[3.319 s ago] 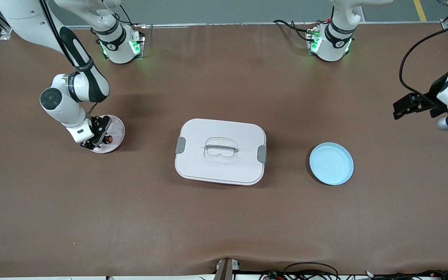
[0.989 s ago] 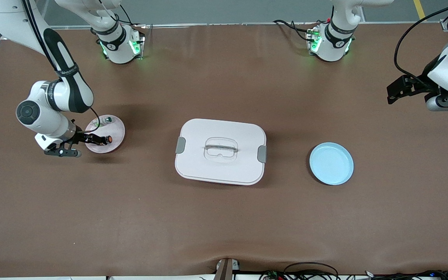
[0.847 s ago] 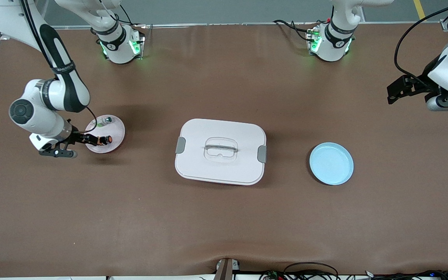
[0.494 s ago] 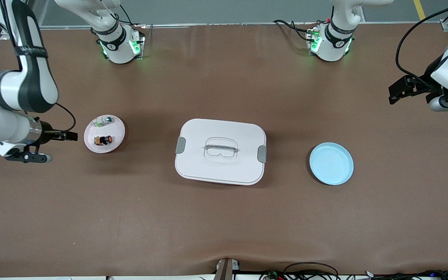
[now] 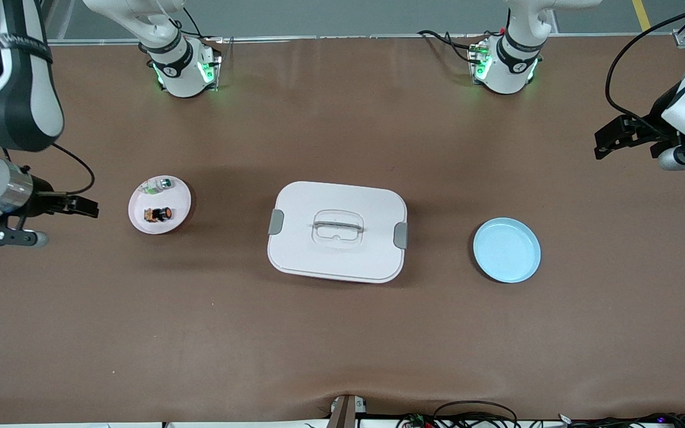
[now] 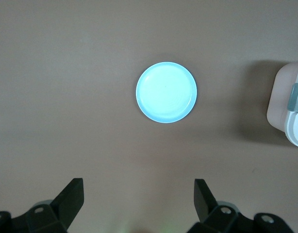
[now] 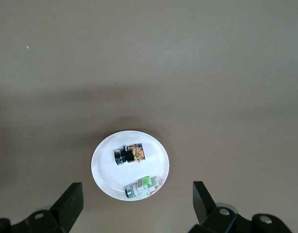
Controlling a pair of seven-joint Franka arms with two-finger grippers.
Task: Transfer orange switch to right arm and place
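- Front view: orange switch (image 5: 157, 213) lying on its side on the small white plate (image 5: 140, 220), toward the right arm's end of the table. Clear-green-silver part (image 5: 158, 185) on the same plate, farther from the camera, apart from the switch.
- Right gripper (image 5: 84, 206) up in the air over bare table just beside the plate, toward the table's end. Nothing between the fingers. Right arm (image 5: 12, 89) folded up at the view's edge.
- Left gripper (image 5: 607, 138) over bare table at the left arm's end, well apart from everything. Empty, waiting.
- White lidded box (image 5: 337, 230) mid-table, lid on, grey latches at both ends. Blue plate (image 5: 506, 249) between the box and the left arm's end, bare.
- Left wrist view: jaws spread wide, nothing held. Blue plate (image 6: 166, 92) below and ahead, corner of the box (image 6: 287, 109) at the frame edge.
- Right wrist view: jaws spread wide, empty. White plate (image 7: 103, 170) in view, switch (image 7: 130, 155) and clear-green part (image 7: 142, 187) side by side on it, not touching.
- Progress: looks complete. Switch resting on a plate at the right arm's end, both grippers released and clear. Handover itself not checkable from these views. Nothing obviously left except parking the arms.
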